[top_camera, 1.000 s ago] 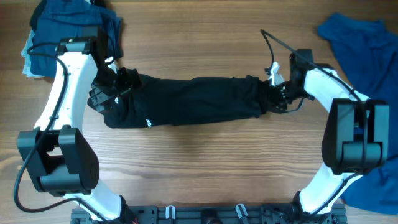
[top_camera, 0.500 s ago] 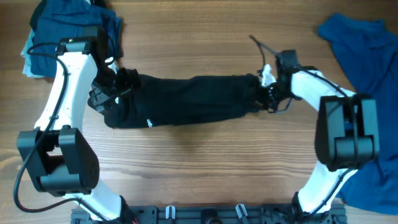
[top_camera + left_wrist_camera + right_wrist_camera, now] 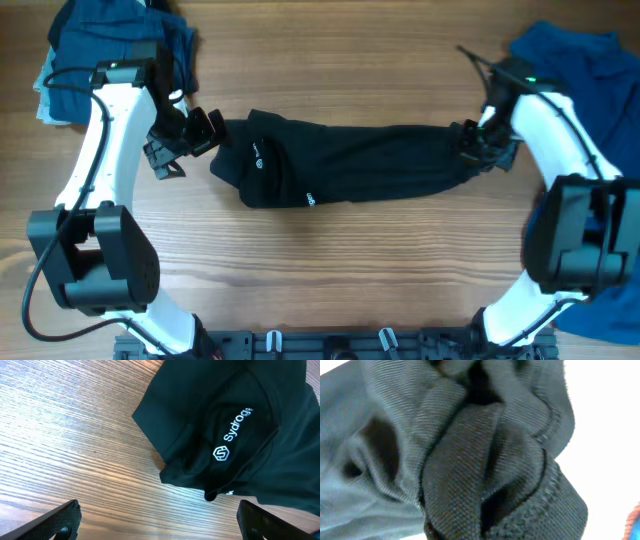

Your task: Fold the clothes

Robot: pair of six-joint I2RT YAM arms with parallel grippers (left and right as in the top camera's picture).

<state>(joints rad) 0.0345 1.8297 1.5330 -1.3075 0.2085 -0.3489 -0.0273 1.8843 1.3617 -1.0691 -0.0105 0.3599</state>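
Clamps the right end effector on the right end of the black garment, with bunched, ribbed folds filling most of the right wrist view. Holds the left end effector just beside the garment's left end, fingers spread wide apart and gripping nothing, with bare wood grain of the table between them. Lays the garment out as one long band across the middle of the table, its left end doubled over into a rounded lump. Shows a white printed logo on that left end and a small white label at the near edge. Sets a navy pile at the far left corner behind the left arm, a royal-blue garment at the far right beside the right arm, and more blue cloth at the near right edge.
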